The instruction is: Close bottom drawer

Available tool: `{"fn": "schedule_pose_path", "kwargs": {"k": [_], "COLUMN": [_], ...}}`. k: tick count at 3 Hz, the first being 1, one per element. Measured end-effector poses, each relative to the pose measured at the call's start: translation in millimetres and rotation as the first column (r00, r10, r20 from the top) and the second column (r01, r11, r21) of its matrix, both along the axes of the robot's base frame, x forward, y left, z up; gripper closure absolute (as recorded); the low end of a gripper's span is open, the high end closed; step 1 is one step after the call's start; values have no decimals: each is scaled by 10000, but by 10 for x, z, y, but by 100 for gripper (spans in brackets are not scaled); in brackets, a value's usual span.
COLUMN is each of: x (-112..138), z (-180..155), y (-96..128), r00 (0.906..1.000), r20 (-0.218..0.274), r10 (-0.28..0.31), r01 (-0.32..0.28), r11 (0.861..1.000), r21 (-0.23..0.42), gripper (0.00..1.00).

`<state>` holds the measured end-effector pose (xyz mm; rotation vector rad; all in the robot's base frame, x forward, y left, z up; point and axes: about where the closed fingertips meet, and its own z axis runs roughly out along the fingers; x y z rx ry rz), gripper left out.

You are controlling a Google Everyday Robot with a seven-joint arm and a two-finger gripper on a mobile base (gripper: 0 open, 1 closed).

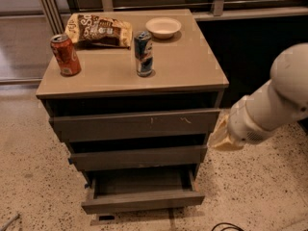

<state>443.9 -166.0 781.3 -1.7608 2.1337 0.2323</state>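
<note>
The bottom drawer [142, 201] is the lowest and narrowest of three dark grey-brown drawers in a small cabinet. It stands pulled out, its shallow box open and empty inside. The mid-sized drawer front [137, 158] and the widest drawer front with pale scratches [134, 124] sit above it. My white arm comes in from the right. My gripper [222, 137] hangs at the cabinet's right side, level with the top drawer, above and to the right of the bottom drawer. Only its pale tan end shows past the arm's white wrist.
On the cabinet top [187, 66] stand a red can [65, 55], a blue can [143, 53], a chip bag [99, 30] and a white bowl [163, 27]. A dark panel stands behind on the right. Speckled floor [29, 177] surrounds the cabinet. A black cable [226, 226] lies at the bottom.
</note>
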Motion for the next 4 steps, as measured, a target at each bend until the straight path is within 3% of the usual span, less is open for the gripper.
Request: {"fn": "schedule_pose_path", "kwargs": {"k": [2, 3, 4], "x": [-13, -13, 73], "z": [-1997, -1995, -2281], "y": [316, 316, 253], "r00": [9917, 9917, 9950], "r20": [-1182, -1177, -939], "r10": [506, 507, 351], "r01": [-418, -420, -314], "r11": [9962, 9963, 9987], "r21": [759, 755, 405], "gripper": [100, 100, 100]}}
